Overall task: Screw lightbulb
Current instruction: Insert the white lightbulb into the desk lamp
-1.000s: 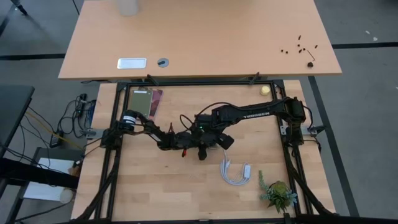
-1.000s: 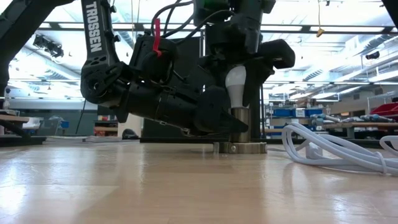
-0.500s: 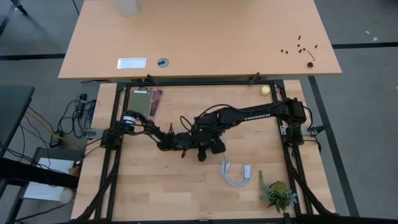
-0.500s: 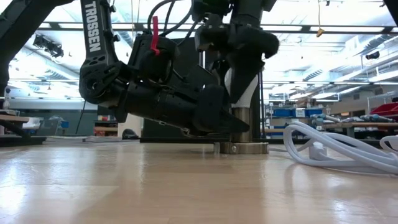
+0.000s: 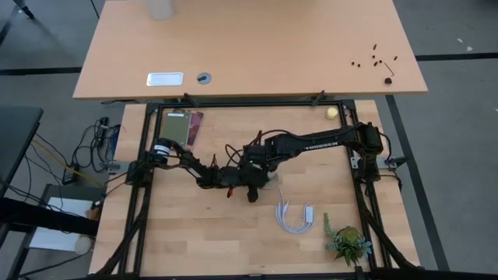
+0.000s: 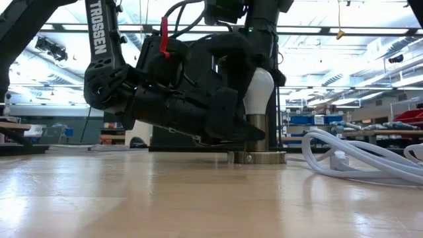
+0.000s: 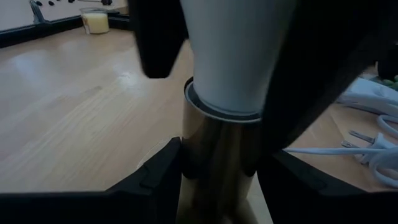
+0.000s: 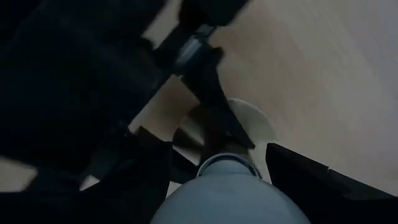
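The lightbulb (image 6: 259,92), frosted white, stands upright with its base in a metallic socket cylinder (image 6: 258,132). The cylinder rises from a round flat disc (image 6: 256,157) that lies on the wooden table. My right gripper (image 8: 227,177) comes down from above and is shut on the bulb. My left gripper (image 7: 217,186) lies almost level just above the table, reaching in from the table's left, and is shut on the socket cylinder (image 7: 217,149). In the high view both grippers meet at mid-table (image 5: 257,177), and the arms hide the bulb. My left gripper pinches the socket's metallic cylinder (image 7: 208,165) between its two fingers, one on each side. The fingers (image 7: 155,180) come nearly level from the table's left. The socket stands upright with its disc on the table. My right gripper pinches the bulb's white glass (image 7: 236,56) between its two fingers, from above and pointing down. One finger (image 7: 158,37) lies against each side of the bulb. The bulb stands upright with its base in the socket.
A coiled white cable with plug (image 5: 296,218) lies to the right of the socket, close by in the low view (image 6: 357,158). A small potted plant (image 5: 348,243) stands near the front right corner. A small yellow object (image 5: 332,113) sits at the far right edge.
My right gripper has rolled about its own downward axis while staying over the socket, its fingers turning around the bulb's upright line. The bulb stays upright in the socket, and the left gripper has kept still on the cylinder.
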You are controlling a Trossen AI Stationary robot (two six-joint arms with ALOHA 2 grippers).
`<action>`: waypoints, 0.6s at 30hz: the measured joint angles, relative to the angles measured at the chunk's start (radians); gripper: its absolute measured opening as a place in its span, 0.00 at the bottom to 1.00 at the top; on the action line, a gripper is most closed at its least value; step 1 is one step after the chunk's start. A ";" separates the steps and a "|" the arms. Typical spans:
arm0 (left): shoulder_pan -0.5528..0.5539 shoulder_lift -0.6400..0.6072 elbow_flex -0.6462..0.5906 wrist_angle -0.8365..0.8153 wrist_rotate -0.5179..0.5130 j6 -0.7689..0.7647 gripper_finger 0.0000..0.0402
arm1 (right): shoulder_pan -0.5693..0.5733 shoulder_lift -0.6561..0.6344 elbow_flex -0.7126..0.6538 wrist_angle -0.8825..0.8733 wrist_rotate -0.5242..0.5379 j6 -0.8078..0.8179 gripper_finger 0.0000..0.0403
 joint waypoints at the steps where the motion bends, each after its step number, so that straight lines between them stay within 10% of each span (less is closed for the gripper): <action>1: 0.000 0.000 0.000 -0.002 0.001 -0.007 0.46 | -0.001 0.000 0.000 0.000 -0.001 0.059 0.67; 12: -0.011 -0.001 -0.001 -0.003 0.003 0.003 0.46 | 0.004 0.001 0.000 -0.012 -0.007 0.596 0.66; 18: -0.009 -0.001 -0.001 -0.002 0.004 0.033 0.46 | -0.011 0.001 0.000 -0.009 -0.035 0.572 0.68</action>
